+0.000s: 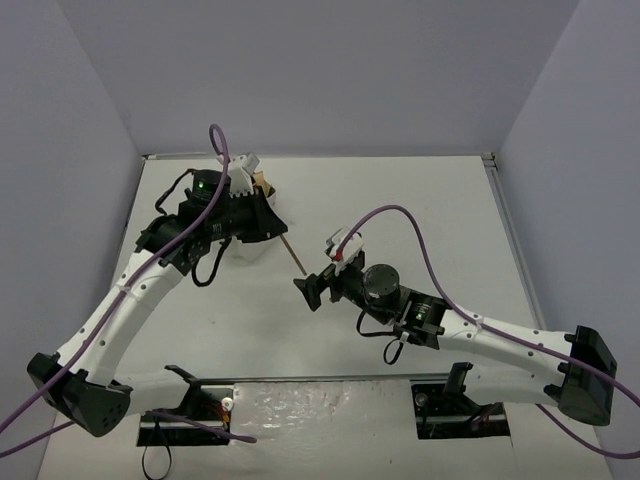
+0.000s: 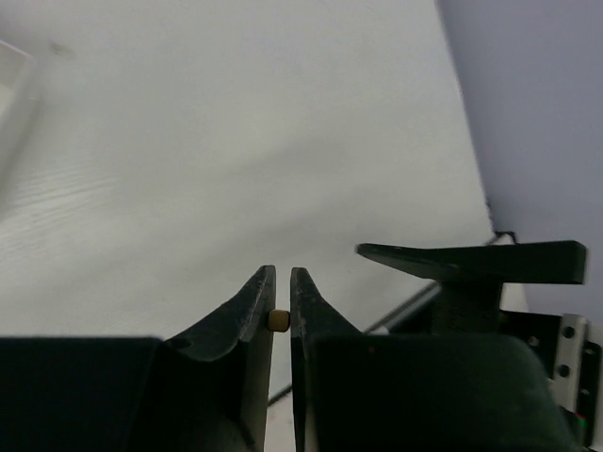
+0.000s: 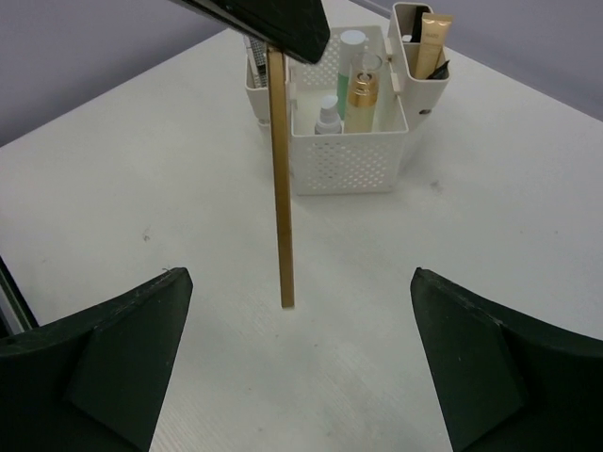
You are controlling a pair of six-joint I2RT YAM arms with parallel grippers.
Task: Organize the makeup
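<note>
One tan stick [image 3: 281, 188] hangs upright at upper middle of the right wrist view, clamped in the left gripper [image 2: 283, 273].
It is slim, straight and smooth. The right gripper [image 1: 310, 290] is spread wide and holds nothing. Behind the stick, one white perforated plastic box [image 3: 344, 165] holds three small bottles [image 3: 361, 94] and one tan tube [image 3: 433, 38].

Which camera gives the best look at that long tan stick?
The right wrist view: the tan stick shows full length in front of the white box. The left wrist view shows only its end, nipped in the left gripper; the top view shows just a thin sliver.
</note>
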